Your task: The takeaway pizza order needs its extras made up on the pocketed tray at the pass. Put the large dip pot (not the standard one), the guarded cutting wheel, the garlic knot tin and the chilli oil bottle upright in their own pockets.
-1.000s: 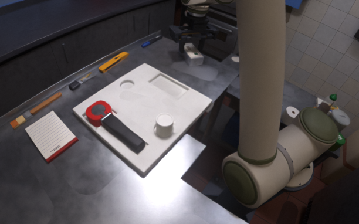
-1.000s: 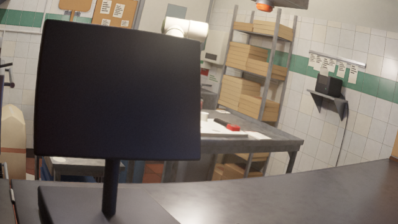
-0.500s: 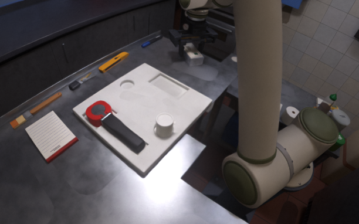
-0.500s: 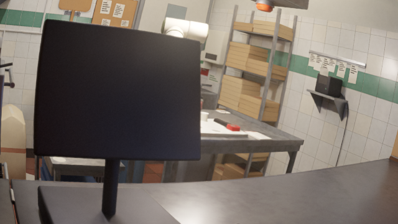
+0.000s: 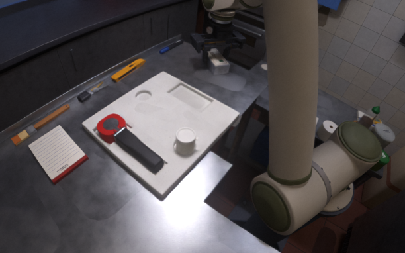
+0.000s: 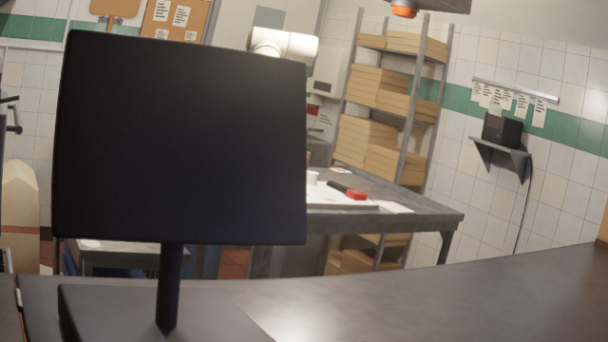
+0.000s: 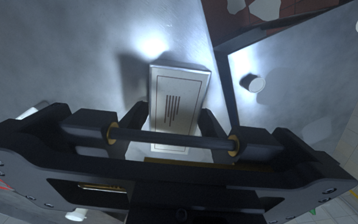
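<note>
My gripper [image 5: 216, 46] [image 7: 173, 118] is open at the far end of the steel table, lowered astride the garlic knot tin [image 5: 218, 62] [image 7: 176, 106], a white rectangular tin with a red-lined lid. The tin stands on the table beyond the white pocketed tray [image 5: 161, 124]. On the tray the large white dip pot [image 5: 185, 141] stands upright near the right edge. The cutting wheel with its red guard [image 5: 111, 127] and black handle [image 5: 139, 150] lies in its pocket on the left. A round pocket [image 5: 143, 95] and a rectangular pocket [image 5: 191, 96] are empty.
Dark cabinets stand behind the table. Along the back edge lie a blue pen [image 5: 171, 46], a yellow knife [image 5: 128, 70] and an orange tool [image 5: 51, 116]; a notepad [image 5: 57, 153] lies left of the tray. A small white pot [image 7: 255, 84] sits right of the tin.
</note>
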Controlling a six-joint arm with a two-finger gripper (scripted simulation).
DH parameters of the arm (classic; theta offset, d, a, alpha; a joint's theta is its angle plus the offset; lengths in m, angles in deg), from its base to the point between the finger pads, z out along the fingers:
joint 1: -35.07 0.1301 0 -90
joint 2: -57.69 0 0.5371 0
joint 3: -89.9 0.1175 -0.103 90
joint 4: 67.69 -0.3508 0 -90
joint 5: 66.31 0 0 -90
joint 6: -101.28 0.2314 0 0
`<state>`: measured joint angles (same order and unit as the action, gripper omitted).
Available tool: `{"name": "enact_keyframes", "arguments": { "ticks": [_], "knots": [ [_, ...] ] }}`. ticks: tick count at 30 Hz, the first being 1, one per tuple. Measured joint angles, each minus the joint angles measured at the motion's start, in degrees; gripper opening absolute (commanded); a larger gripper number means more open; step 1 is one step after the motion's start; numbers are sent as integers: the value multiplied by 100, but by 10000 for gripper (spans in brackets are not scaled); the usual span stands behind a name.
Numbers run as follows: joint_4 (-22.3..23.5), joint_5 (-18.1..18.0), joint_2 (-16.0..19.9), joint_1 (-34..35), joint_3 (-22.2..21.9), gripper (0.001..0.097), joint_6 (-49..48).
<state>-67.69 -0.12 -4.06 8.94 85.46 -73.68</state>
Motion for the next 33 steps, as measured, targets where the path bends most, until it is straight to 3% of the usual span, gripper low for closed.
{"name": "enact_keyframes", "arguments": {
  "ticks": [33],
  "knots": [
    [0,0,0,0,0,75,0]
  ]
}}
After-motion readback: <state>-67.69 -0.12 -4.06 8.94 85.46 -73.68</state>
